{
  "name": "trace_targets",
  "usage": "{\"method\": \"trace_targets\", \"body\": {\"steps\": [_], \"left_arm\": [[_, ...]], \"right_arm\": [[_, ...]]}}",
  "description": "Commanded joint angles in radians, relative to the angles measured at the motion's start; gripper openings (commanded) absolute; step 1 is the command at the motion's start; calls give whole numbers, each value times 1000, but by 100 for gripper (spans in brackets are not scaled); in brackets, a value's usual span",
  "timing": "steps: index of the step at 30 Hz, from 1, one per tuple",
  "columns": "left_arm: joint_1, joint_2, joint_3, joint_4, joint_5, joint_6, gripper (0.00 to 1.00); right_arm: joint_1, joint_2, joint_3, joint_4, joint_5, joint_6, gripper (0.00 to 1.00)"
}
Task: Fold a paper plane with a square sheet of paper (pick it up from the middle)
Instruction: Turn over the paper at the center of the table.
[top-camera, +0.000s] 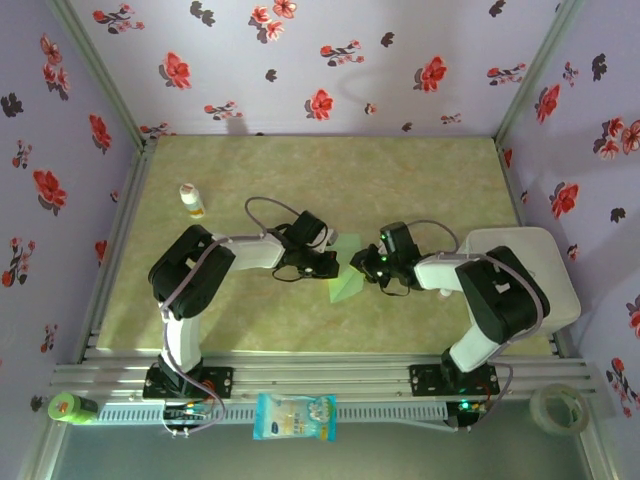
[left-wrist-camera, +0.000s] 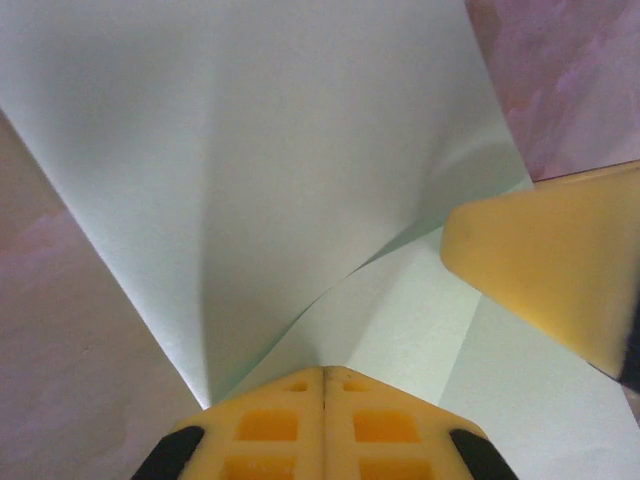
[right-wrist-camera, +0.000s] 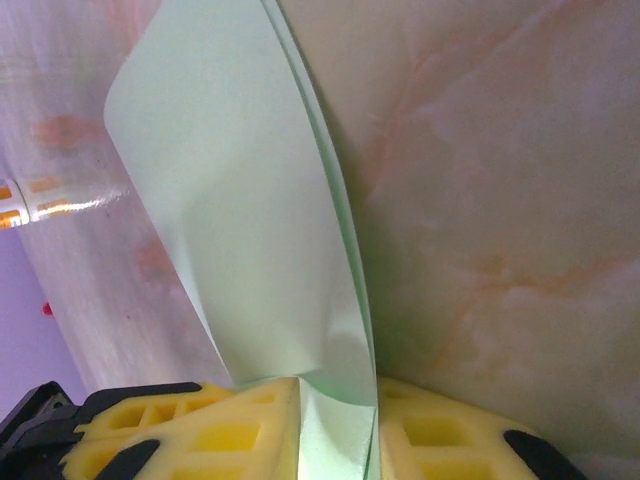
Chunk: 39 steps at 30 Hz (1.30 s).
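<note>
Three loose things sit along the near rail: a green container (top-camera: 70, 407) at the left end, a white-and-blue packet (top-camera: 295, 415) between the two arm bases, and a roll of clear tape (top-camera: 557, 408) at the right end. Beyond them the left arm (top-camera: 190, 275) and the right arm (top-camera: 495, 295) reach inward and meet over the middle of the tabletop (top-camera: 420, 190). The square sheet of paper (top-camera: 345, 272) is there between their tips, folded into layers and narrowing to a point on its near side.

The left jaws are pressed fully together. Their yellow fingers (left-wrist-camera: 270, 425) meet along one seam, and their tips rest on top of the folded pale green paper, so they do not grip the sheet. From there the paper fans out wide and creased.

The right jaws stand narrow, and the paper's layered edge passes between their yellow pads (right-wrist-camera: 200, 430) and touches both. The sheet rises curved above them.

Under the right arm a white rounded box (top-camera: 535, 265) rests at the tabletop's right edge. Farther back on the left a small white bottle (top-camera: 190, 200) stands upright, well apart from the paper. Lilac walls (top-camera: 320, 60) printed with red flowers close the far side
</note>
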Motion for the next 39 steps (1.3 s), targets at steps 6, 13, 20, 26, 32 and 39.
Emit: {"method": "trace_targets", "body": {"steps": [6,13,20,26,32,39], "left_arm": [[0,-101,-47,30,-41,-39,10],[23,-311,-188,149,-180,-99,23],[89,-521,-305,154,-252,-150,28],[138,-716,-369,101,-331,-122,37],[169,-834,-393,30,-387,-40,53],[218,-905,-386,-56,-398,18,91]], "right_arm": [[-14,0,-6,40,-43,-37,10],[-15,-72,39,-61,-52,-129,7],[-7,-172,181,-398,44,-342,7],[44,-169,416,-789,293,-572,6],[140,-155,534,-926,547,-669,5],[263,-107,619,-1047,863,-708,4]]}}
